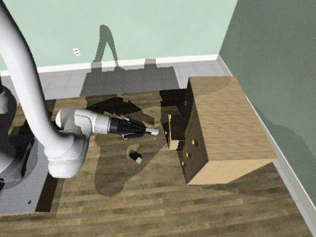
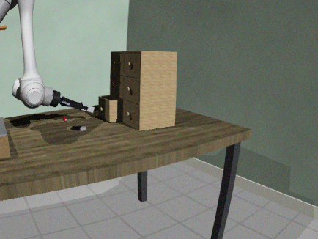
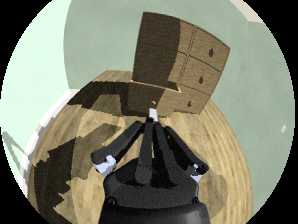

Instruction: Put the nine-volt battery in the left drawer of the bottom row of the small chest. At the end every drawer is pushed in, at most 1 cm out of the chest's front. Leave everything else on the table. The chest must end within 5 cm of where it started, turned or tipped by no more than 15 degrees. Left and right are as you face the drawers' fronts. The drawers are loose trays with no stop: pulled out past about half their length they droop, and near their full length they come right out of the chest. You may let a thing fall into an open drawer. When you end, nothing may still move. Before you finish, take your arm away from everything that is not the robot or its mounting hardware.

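Observation:
The nine-volt battery [image 1: 135, 157], dark with a light end, lies on the wooden table in front of the chest; it also shows in the exterior view [image 2: 78, 128]. The small chest [image 1: 218, 131] stands at the right with its drawer fronts facing my arm. Its bottom-left drawer [image 1: 172, 132] [image 2: 108, 108] is pulled part way out; the other drawers look pushed in. My gripper [image 1: 154, 132] is shut and empty, held level just above the table. Its tips [image 2: 89, 108] are close in front of the open drawer's front, as the wrist view also shows [image 3: 153, 115]. The battery lies apart from the fingers, nearer the camera.
A small red object [image 2: 65, 119] lies on the table behind the battery. A wooden block [image 2: 4, 143] stands at the table's left edge. The grey-green wall runs close behind the chest.

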Robot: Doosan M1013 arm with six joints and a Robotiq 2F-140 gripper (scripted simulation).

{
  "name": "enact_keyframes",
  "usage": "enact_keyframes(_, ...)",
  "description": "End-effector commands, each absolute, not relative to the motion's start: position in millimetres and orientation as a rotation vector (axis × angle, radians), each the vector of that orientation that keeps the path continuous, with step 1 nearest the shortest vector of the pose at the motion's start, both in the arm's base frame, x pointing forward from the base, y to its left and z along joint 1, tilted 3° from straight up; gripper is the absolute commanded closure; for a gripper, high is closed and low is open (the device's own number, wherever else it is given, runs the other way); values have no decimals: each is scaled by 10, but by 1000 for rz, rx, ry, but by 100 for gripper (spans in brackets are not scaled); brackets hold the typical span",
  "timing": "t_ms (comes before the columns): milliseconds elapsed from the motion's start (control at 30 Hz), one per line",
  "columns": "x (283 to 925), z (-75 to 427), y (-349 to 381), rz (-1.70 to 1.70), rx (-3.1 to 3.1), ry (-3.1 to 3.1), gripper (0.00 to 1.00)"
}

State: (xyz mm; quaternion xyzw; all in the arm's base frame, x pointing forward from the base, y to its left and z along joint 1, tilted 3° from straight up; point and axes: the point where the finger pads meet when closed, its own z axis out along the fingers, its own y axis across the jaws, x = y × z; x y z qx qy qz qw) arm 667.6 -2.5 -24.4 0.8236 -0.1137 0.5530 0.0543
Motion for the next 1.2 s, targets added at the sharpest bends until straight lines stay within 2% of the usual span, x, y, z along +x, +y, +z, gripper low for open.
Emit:
enact_keyframes(0,6687,-243,-28,1680,2502,-345,100)
enact_keyframes(1167,7085,-261,-129,1680,2502,-345,100)
